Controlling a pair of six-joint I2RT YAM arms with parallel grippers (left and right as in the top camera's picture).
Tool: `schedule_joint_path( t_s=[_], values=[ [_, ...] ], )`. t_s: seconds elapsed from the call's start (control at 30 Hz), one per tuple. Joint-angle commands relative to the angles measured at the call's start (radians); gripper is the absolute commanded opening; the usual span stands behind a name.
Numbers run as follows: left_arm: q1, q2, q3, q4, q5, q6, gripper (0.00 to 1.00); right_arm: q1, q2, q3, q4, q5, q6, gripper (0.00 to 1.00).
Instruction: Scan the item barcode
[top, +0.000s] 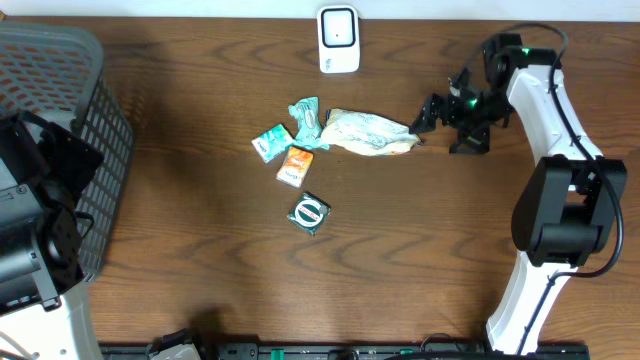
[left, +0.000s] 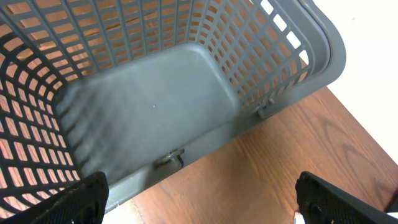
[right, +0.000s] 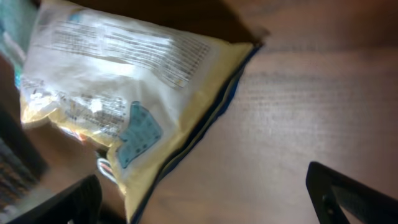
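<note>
My right gripper (right: 202, 177) stands spread wide. Its two dark fingers (right: 351, 193) sit at the lower corners of my wrist view with nothing pinched between them. Just ahead of them lies the snack bag (right: 118, 81), the item for this task. It is a pale yellow pouch with a blue edge, lying flat on the wooden table (right: 298, 106), and the side facing up carries lines of small print and a blue patch. I cannot make out a barcode on it.

Seen from overhead, the bag lies near the middle of the table, with its right end just beside my open right fingers.

Past its other end lies a cluster of small things. A teal packet (top: 306, 118) is just beside the bag, then come a second teal packet (top: 270, 143) and an orange packet (top: 294, 165). A dark packet (top: 309, 212) with a round mark lies a little apart from them. Farther off, at the back edge of the table, the white scanner (top: 338, 40) stands well apart from the bag.

Across the table, my left gripper (left: 200, 186) is also spread wide and empty. It looks down into the grey basket (left: 323, 53).
</note>
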Motion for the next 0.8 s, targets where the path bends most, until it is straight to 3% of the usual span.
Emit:
schedule_joint_path(
  t_s=[0.0, 0.2, 0.3, 0.4, 0.5, 0.6, 0.7, 0.73, 0.77],
  values=[
    [0.003, 0.0, 0.002, -0.003, -0.006, -0.009, 0.95, 0.031, -0.013, -0.121, 0.086, -0.058, 0.278, 0.99],
    [0.003, 0.0, 0.002, -0.003, -0.006, -0.009, 0.95, 0.085, -0.013, -0.344, 0.423, -0.278, 0.439, 0.99],
    [0.003, 0.0, 0.002, -0.003, -0.006, -0.009, 0.95, 0.117, -0.012, -0.404, 0.559, -0.282, 0.558, 0.99],
    [0.003, 0.0, 0.002, -0.003, -0.006, -0.009, 0.95, 0.138, -0.012, -0.42, 0.65, -0.273, 0.571, 0.94],
    [0.003, 0.0, 0.002, -0.003, -0.006, -0.009, 0.95, 0.149, -0.012, -0.422, 0.681, -0.164, 0.571, 0.66],
    [0.003, 0.0, 0.002, -0.003, -0.006, -0.008, 0.95, 0.147, -0.012, -0.422, 0.703, -0.117, 0.543, 0.48],
    [0.003, 0.0, 0.002, -0.003, -0.006, -0.009, 0.95, 0.145, -0.013, -0.422, 0.74, -0.117, 0.458, 0.08],
    [0.003, 0.0, 0.002, -0.003, -0.006, -0.008, 0.95, 0.143, -0.013, -0.418, 0.756, -0.139, 0.418, 0.01],
    [0.003, 0.0, 0.002, -0.003, -0.006, -0.008, 0.95, 0.14, -0.013, -0.412, 0.774, -0.18, 0.371, 0.01]
  ],
)
